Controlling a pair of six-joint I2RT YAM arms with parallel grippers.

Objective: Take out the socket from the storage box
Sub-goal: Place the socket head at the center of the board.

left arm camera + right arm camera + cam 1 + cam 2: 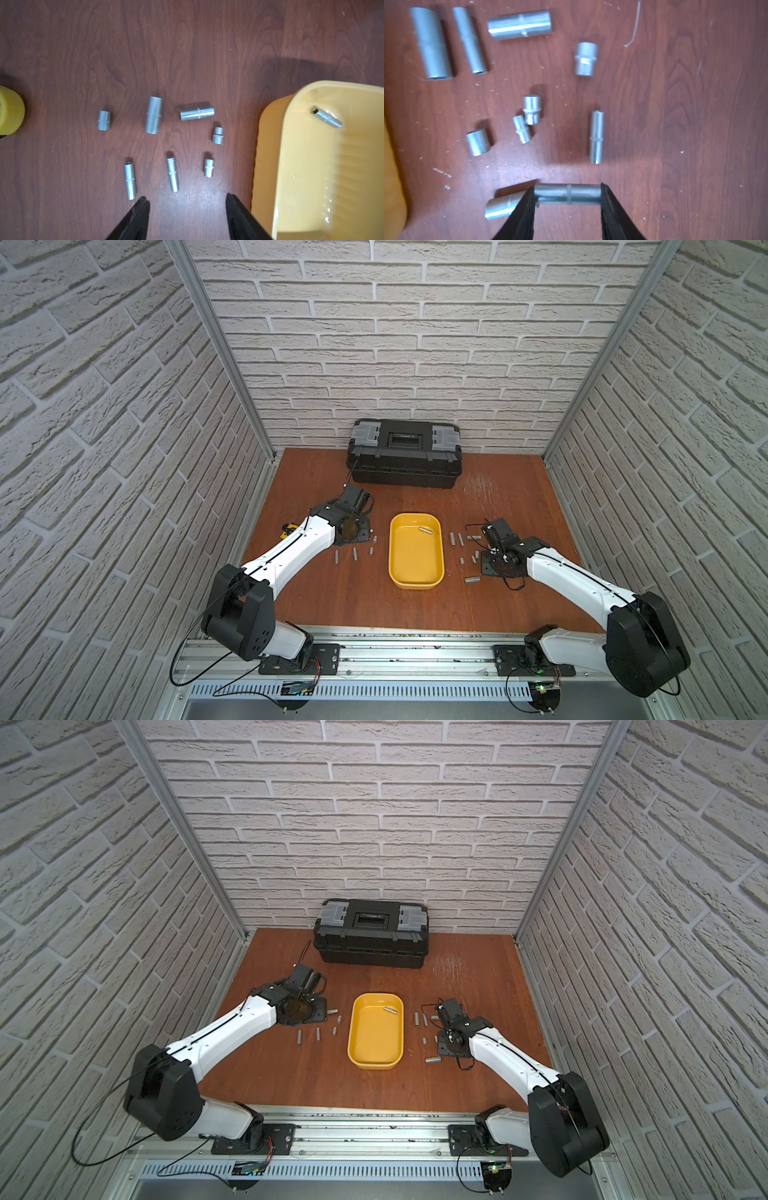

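Brick-patterned walls (415, 344) are seen enclosing a wooden table (498, 605) on three sides, with a black toolbox (405, 456) set against the far one. The yellow storage box (415, 584) is placed mid-table, flanked by loose sockets (355, 553), and bare wood is left toward the front edge. The socket (424, 530) is seen lying at the box's far end. The left gripper (186, 197) is spread and empty. A long socket (568, 194) is clamped end to end by the right gripper (566, 188).
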